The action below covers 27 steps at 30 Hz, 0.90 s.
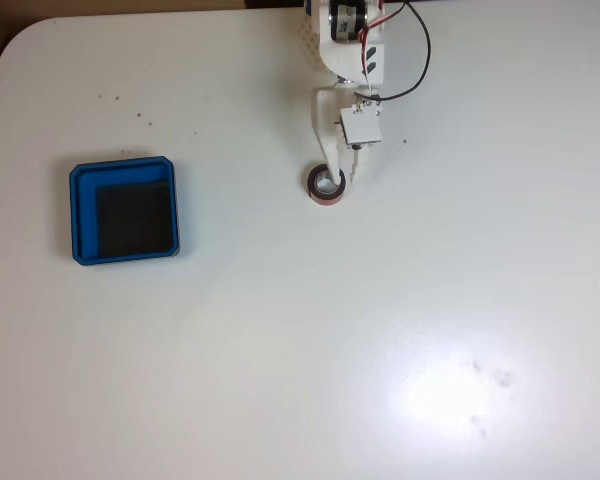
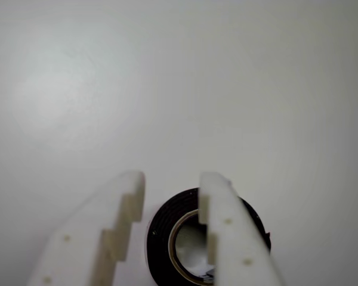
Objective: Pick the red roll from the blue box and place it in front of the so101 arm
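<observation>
I read the overhead view first: the so101 arm point(image 1: 348, 60) reaches in from twelve o'clock, and its gripper point(image 1: 342, 178) sits right over the red roll point(image 1: 325, 187), which lies flat on the white table point(image 1: 380, 340) just below the arm's base. The blue box point(image 1: 124, 212) is well apart at about nine o'clock from the roll, and its black floor looks bare, so I judge the roll is already out of it and at or very near its drop spot in front of the arm.

In the gripper view, the fingers point(image 2: 227, 232) straddle one wall of the roll point(image 2: 164, 235): the right finger reaches over the hollow core, the stepped left finger stands just outside the dark band at nine o'clock. There is a visible gap between the left finger and the band, so I take the jaws as parted, not pinching. Gripping one wall instead of spanning the whole ring makes sense to me, since a narrow jaw opening suffices.

The roll seems to rest on the table, so I judge this as the release step, with only the lift-away left.

I can read no brand, label or writing; something pale shows inside the core, too blurred to tell.
</observation>
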{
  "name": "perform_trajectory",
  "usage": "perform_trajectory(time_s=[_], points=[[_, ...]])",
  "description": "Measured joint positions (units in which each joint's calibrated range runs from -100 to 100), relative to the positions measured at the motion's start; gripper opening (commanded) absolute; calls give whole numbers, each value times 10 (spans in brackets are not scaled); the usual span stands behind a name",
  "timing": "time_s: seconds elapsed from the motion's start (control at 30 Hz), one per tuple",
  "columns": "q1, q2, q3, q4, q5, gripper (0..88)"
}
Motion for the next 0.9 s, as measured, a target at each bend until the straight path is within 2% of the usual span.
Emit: perform_trajectory(time_s=[0.17,0.4,0.9], points=[[-11,0,0,0,1,78],[-12,0,0,0,1,7],[-12,0,0,0,1,7]])
